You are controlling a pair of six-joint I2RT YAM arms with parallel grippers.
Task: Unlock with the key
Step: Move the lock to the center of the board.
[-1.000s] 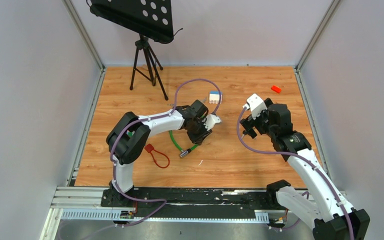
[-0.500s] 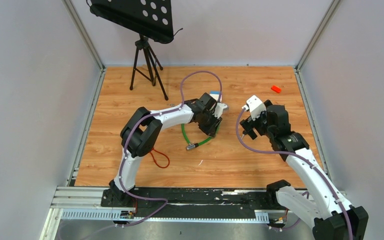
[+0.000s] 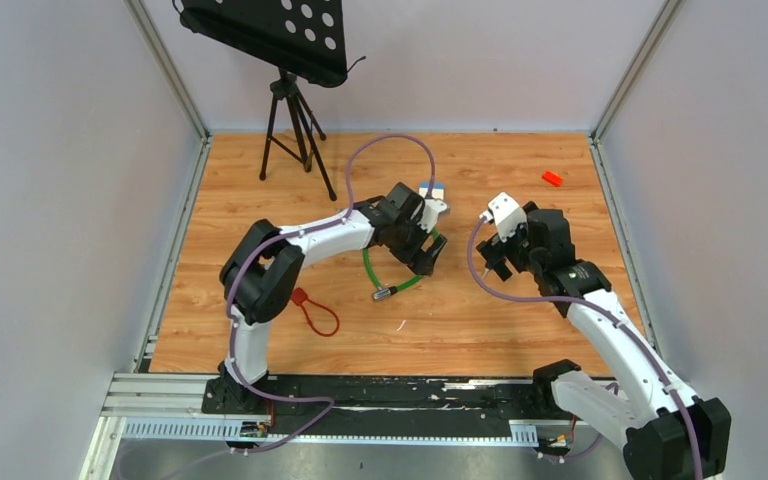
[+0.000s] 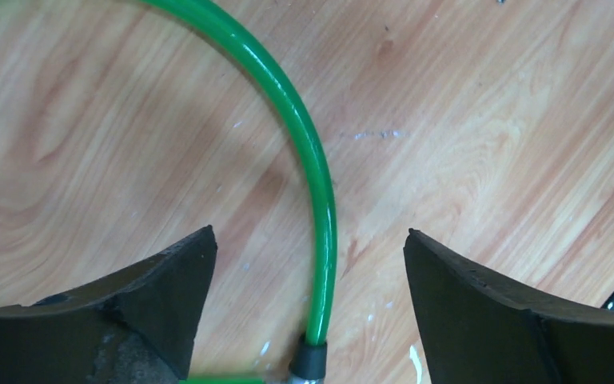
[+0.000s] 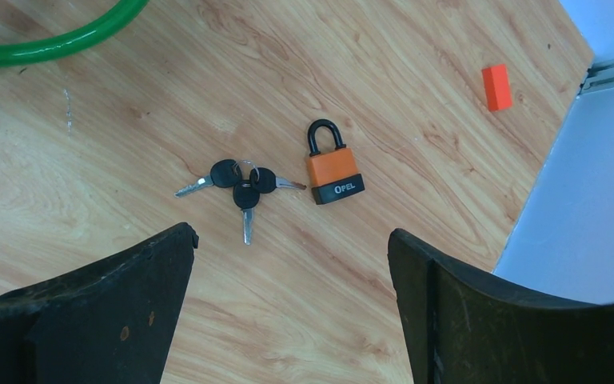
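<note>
Currently, the left hand [image 4: 308, 240] is seen low over the wooden desk [image 3: 520, 330] with its two dark fingers [image 4: 168, 280] spread well apart. A green cable [image 4: 304, 144] curves along the wood between them, and neither finger is touching it. In the top view one end of this cable is seen to carry a small metal piece. The right hand [image 5: 292, 236] is likewise held wide apart, with nothing gripped and only bare wood between its fingers. The task's things are found in the right wrist view, lying ahead of those fingers. An orange padlock [image 5: 334, 172] with a black base band is laid flat on the desk, its black shackle seated in the body. A bunch of three black-headed keys [image 5: 240, 186] on a ring is laid just beside it. One key's blade is pointed at the padlock, though whether the two touch cannot be told. In the top view the padlock is hidden under the right arm, but one key's blade is seen by the right fingers. A small orange block [image 3: 552, 178] is set well apart, near the far right edge of the desk. A red loop [image 3: 315, 310] is laid near the left arm. A black tripod stand [image 3: 295, 120] is placed at the far left corner.
</note>
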